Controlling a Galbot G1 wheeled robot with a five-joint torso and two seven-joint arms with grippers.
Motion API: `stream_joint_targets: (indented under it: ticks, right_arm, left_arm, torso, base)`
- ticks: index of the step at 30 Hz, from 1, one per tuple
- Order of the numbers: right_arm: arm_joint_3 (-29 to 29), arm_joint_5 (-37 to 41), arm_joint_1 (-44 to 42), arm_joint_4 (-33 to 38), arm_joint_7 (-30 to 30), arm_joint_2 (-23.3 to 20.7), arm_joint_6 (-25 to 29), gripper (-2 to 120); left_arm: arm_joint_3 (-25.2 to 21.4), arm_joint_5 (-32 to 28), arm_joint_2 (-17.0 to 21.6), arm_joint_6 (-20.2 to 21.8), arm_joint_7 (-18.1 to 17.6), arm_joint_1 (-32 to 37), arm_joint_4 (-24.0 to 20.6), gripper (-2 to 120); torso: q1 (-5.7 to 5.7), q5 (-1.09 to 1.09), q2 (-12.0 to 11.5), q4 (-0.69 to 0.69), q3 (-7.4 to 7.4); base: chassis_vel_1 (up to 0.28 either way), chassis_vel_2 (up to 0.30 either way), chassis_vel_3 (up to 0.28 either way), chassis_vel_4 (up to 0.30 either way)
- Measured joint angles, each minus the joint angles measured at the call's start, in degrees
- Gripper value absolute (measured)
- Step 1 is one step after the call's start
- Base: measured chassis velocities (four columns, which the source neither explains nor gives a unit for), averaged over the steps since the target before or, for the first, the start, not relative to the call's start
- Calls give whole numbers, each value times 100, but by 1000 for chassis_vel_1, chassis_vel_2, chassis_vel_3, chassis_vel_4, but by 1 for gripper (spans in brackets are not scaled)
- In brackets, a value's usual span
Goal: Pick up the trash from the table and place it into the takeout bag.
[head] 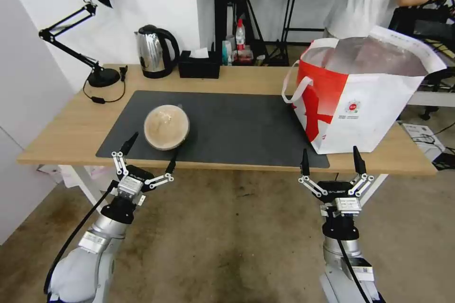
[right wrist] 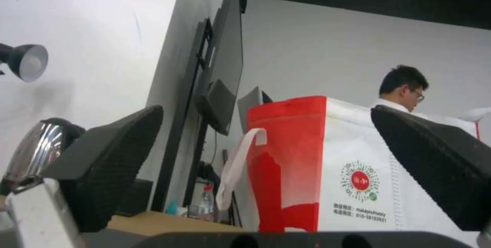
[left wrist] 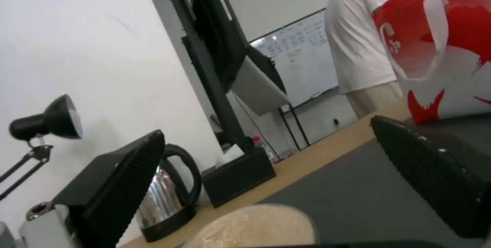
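We have our left gripper [head: 151, 151] spread wide at the near edge of the table [head: 71, 128], its two black fingertips reaching over the front border of the dark mat [head: 237, 125], and the round clear-lidded bowl of tan food [head: 166, 127] sits just ahead of it, between the line of the two tips but not yet inside them. From the left wrist camera the bowl's lid [left wrist: 256, 227] rises just in front of the palm, low between the fingers [left wrist: 112, 190], with nothing touching it. Our right gripper [head: 332, 161] is also wide open and holds nothing; it hangs at the table's front edge with the takeout bag [head: 369, 109] standing directly ahead of it and close, its mouth gaping upward. No other trash is visible on the table. We judge the bowl to be the piece in hand, and the risks lie in the grasp: the lid is domed and smooth, so if we close too high the tips may skate off it or pop it loose and spill the food. Coming in too low could shove the bowl away across the mat instead. The bag looks soft-walled, so a carry that clips its rim could tip it or fold the opening shut.
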Motion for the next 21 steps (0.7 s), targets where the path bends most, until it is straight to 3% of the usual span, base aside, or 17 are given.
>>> stream_joint_targets:
  ticks: [8,21]
  right_arm:
    - [0,1,0,0,0,0,0,100]
    - [0,1,0,1,0,0,0,100]
  left_arm:
    - [30,-67,158,88,281,-198,146,100]
    - [2,-11,295,219,452,-353,395,100]
  torso:
    - [0,0,0,0,0]
    - [1,0,0,0,0]
  base:
    - [0,0,0,0]
    - [0,0,0,0]
